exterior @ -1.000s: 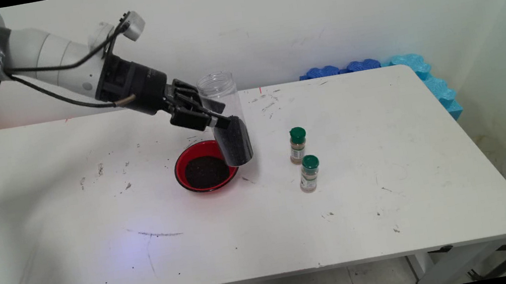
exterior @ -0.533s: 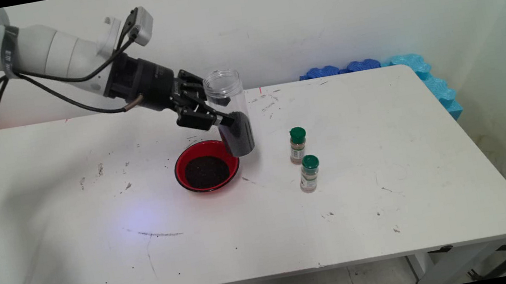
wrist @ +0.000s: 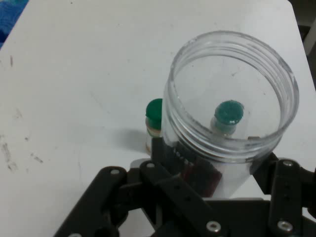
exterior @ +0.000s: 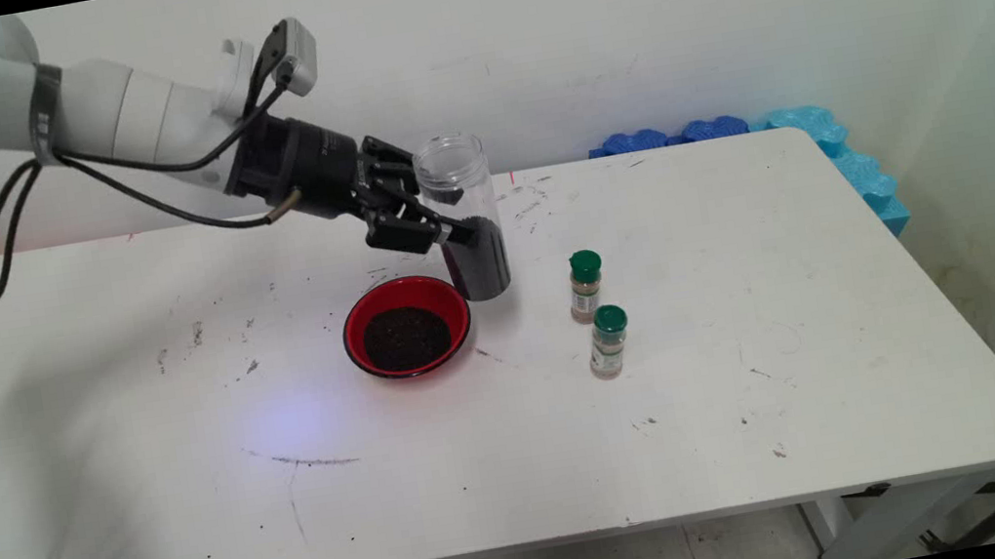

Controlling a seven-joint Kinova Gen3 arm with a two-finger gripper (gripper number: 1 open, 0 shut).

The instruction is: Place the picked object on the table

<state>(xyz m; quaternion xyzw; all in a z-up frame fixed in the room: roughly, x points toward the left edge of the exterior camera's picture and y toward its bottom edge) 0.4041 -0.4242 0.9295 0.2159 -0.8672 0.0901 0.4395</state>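
The clear jar (exterior: pixel 467 221) is held upright in the jaws of the gripper (exterior: pixel 441 229), just to the right of the red bowl (exterior: pixel 407 326) and a little behind it. Its lower part is filled with a dark granular material, its upper part is empty, and its mouth is open with no lid. I cannot tell if its base touches the surface (exterior: pixel 771 396) or is clear of it.

The bowl already holds a heap of the same dark material, so some filling seems to be done, and the jar is not tipped now. What remains I cannot judge from this.

The jaws are closed on the jar at about the middle of its height, one finger on each side. In the hand view the jar's wide rim (wrist: pixel 232 91) stands between the two black linkages.

Two small spice bottles with green caps (exterior: pixel 586 286) (exterior: pixel 608 342) stand to the right, well apart from the jar.
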